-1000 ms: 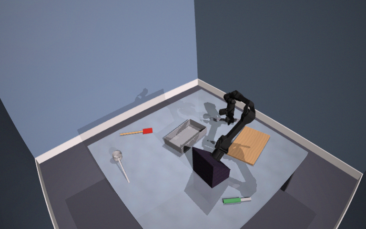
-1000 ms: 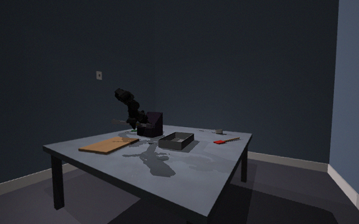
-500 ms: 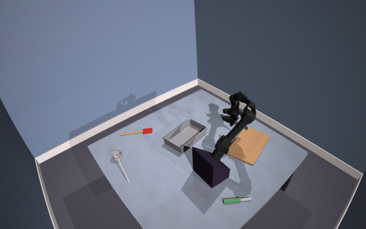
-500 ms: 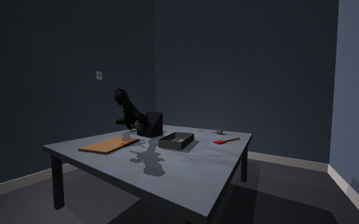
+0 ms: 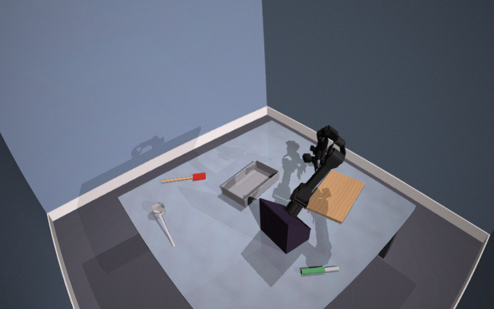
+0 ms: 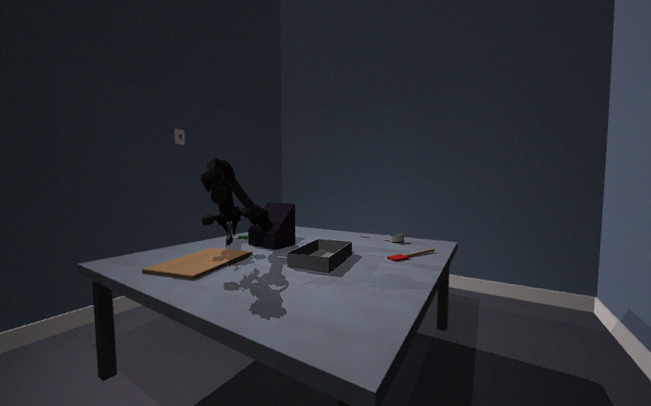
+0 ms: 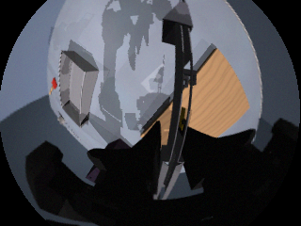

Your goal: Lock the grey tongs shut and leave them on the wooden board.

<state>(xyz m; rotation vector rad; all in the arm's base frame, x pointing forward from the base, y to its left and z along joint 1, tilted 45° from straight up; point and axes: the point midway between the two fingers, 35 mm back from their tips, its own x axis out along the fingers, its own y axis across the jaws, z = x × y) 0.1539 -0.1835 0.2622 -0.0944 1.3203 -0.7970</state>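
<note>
Jaws nearly shut, tongs pinched between, in our gripper. Tongs off tin, long axis looking steep near board; which end is up, we can't tell. We'd confirm tips-up before squeezing.

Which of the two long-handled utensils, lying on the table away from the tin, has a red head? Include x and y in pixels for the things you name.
The one with the wooden handle (image 5: 177,179) (image 6: 421,253); the other has a pale cup (image 5: 158,210) (image 6: 397,238).
</note>
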